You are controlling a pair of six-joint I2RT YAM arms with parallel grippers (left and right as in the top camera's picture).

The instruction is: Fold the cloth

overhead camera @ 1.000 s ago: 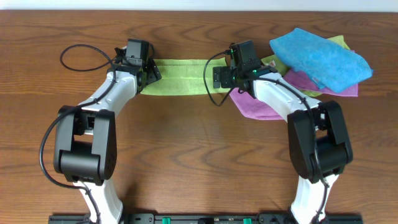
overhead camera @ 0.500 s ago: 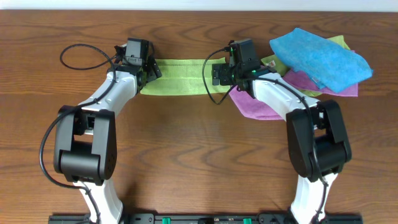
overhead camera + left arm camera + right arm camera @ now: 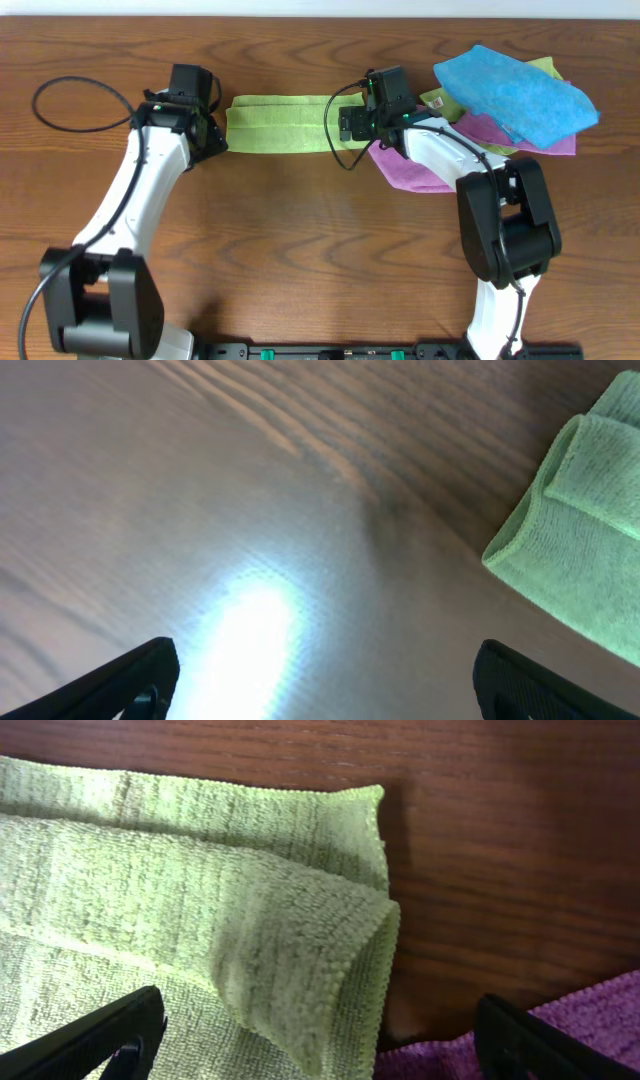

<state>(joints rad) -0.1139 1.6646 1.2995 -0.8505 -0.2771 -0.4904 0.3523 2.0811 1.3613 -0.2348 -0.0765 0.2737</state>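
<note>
Table (image 3: 320,250) middle to near edge: bare wood, free passage. Far-right corner blocked: blue cloth (image 3: 515,92) piled on purple cloth (image 3: 415,172), which lies just beside cloth (image 3: 280,125) right end. Cable (image 3: 36,100) loop near far-left corner.

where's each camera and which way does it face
Overhead: above the table, straight down; left arm, right arm show.
Left wrist: on left arm, down at table and the cloth; jaw tips show.
Right wrist: on right arm, down at the cloth, purple cloth; jaw tips show.
Shared: all see the cloth.
</note>
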